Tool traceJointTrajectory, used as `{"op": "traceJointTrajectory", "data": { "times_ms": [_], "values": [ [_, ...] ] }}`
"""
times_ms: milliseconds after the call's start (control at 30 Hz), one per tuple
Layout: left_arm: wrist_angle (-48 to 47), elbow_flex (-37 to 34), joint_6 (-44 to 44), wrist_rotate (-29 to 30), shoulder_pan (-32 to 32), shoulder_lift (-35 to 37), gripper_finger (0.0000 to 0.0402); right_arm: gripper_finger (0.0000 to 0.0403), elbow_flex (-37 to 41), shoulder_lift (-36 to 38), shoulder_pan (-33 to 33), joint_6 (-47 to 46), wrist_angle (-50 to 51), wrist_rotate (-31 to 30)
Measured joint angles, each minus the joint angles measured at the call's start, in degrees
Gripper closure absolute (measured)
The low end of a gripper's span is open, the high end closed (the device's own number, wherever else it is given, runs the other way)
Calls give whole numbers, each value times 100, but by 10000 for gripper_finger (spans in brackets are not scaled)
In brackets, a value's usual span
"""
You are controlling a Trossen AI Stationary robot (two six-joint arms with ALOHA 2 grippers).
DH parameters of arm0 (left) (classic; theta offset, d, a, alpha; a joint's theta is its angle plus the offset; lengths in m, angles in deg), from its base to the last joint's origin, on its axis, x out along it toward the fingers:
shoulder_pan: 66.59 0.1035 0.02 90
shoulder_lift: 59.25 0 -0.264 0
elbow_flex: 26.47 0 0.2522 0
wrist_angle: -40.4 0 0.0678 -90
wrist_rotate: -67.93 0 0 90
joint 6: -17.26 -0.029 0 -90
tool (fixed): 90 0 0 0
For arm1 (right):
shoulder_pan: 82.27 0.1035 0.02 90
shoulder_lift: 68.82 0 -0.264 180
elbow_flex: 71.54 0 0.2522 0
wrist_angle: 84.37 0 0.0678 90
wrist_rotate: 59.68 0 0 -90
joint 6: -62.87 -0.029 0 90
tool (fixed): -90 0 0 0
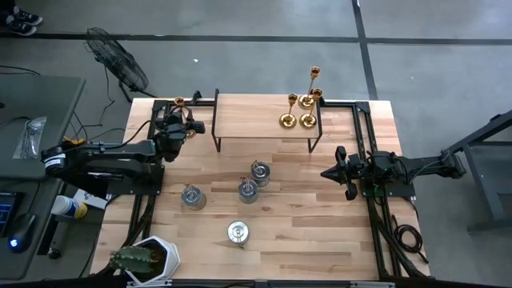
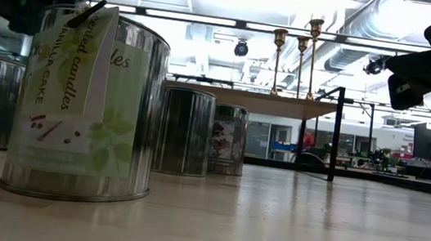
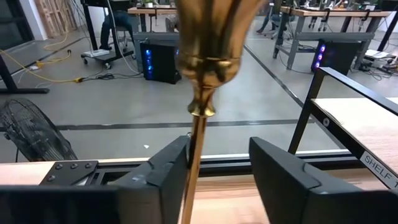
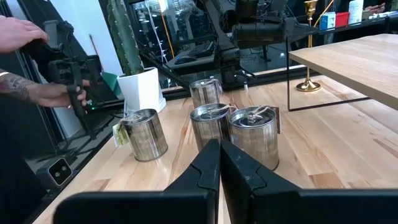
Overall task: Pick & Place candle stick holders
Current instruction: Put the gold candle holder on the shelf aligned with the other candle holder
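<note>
A workshop with a grey concrete floor surrounds a pale wooden table (image 1: 320,232), seen from above. A low wooden shelf (image 1: 256,112) on black legs stands at the table's far edge. The left arm reaches to the far left corner, where its left gripper (image 3: 217,174) straddles the thin stem of a gold candlestick (image 1: 181,105); the fingers (image 3: 165,171) sit partly apart, one touching the stem, not clearly clamped. The right gripper (image 4: 219,163) waits at the table's right side, fingers pressed together, holding nothing. By my judgement, 3 gold candlesticks (image 1: 302,108) already stand on the shelf's right end and this 4th remains. 4 silver tin holders (image 1: 248,190) sit mid-table, apparently still to move; each is lidded, contents hidden, and one label mentions candles. A small potted cactus (image 1: 136,258) stands at the near left corner.
</note>
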Motion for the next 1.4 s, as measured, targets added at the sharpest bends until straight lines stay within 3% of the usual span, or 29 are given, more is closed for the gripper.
{"op": "traceJointTrajectory", "data": {
  "times_ms": [233, 533, 1067, 1400],
  "values": [
    [-1, 0, 0, 4, 0, 0, 294, 399, -2, 0, -2, 0, 0, 0],
    [-5, 0, 0, 10, 0, 2, 333, 399, -2, 0, 0, 0, 0, 0],
    [-9, -4, 1, -1, -2, 4, 376, 399, -2, 0, -2, 0, 0, 0],
    [-14, -7, -22, 0, 0, 38, 380, 399, 0, 0, -2, 0, 0, 0]
  ]
}}
